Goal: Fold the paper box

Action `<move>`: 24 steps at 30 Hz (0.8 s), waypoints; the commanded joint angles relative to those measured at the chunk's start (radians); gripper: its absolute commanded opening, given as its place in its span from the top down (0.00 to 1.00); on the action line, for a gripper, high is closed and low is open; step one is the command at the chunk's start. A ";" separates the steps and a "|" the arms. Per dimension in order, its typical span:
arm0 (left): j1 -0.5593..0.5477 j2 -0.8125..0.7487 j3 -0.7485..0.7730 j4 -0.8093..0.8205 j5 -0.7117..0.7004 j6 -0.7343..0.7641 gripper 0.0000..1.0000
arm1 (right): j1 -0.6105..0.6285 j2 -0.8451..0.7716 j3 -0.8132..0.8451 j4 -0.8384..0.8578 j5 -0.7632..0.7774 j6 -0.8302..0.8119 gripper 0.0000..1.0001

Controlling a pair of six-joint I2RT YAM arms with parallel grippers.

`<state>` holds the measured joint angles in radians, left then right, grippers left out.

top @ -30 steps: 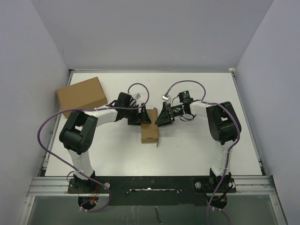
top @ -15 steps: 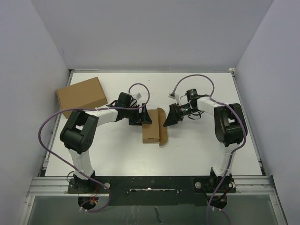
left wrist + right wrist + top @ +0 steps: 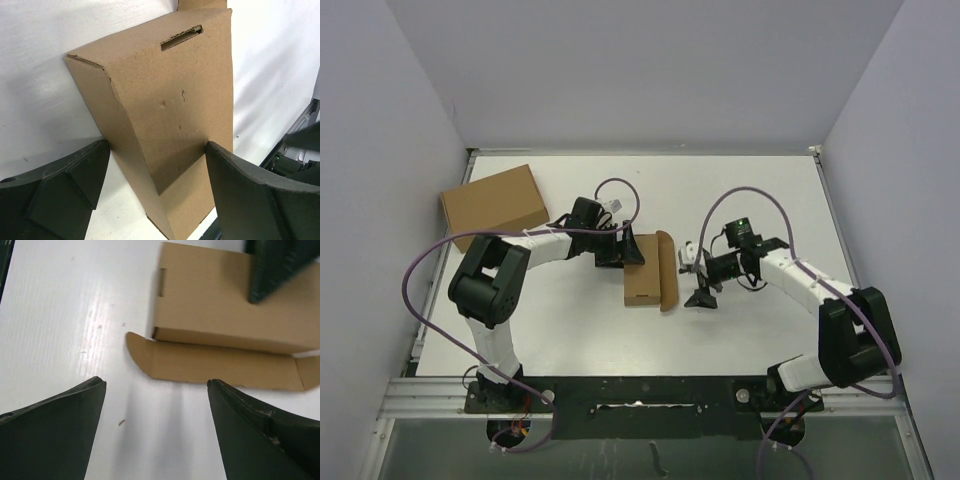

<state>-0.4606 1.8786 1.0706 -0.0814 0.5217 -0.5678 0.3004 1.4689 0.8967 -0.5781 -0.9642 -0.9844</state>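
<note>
Two claws at the brown die-cut cardboard mailer box (image 3: 642, 283), central on the white tabletop (image 3: 750, 200): left claw (image 3: 618, 250) straddles its far end, grip unclear; right claw (image 3: 700, 285) apart, empty. Risk: a push on the loose side flap (image 3: 667, 272) could skid the box.

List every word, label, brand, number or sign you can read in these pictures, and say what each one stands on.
None: no view shows any readable text.
The paper box is plain brown card, unprinted, marked only by a cut slot.
The larger cardboard box also shows no print or label.
</note>
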 commanded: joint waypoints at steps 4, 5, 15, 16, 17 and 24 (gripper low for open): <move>0.005 0.040 0.016 -0.041 0.000 0.016 0.23 | 0.137 -0.068 -0.188 0.259 0.187 -0.385 0.21; 0.005 0.041 0.015 -0.038 0.000 0.015 0.23 | 0.152 -0.070 -0.209 0.280 0.203 -0.402 0.22; 0.005 0.043 0.009 -0.032 0.006 0.012 0.23 | 0.289 -0.032 -0.260 0.404 0.327 -0.400 0.45; 0.005 0.043 0.007 -0.031 0.006 0.010 0.23 | 0.295 -0.029 -0.260 0.409 0.331 -0.396 0.49; 0.005 0.041 0.005 -0.028 0.007 0.010 0.23 | 0.298 -0.026 -0.258 0.408 0.335 -0.393 0.52; 0.005 0.045 -0.004 -0.017 0.009 0.005 0.23 | 0.299 -0.029 -0.253 0.402 0.326 -0.367 0.81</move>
<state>-0.4583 1.8797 1.0725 -0.0834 0.5289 -0.5686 0.5961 1.4372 0.6430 -0.2173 -0.6277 -1.3567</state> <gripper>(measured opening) 0.772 0.240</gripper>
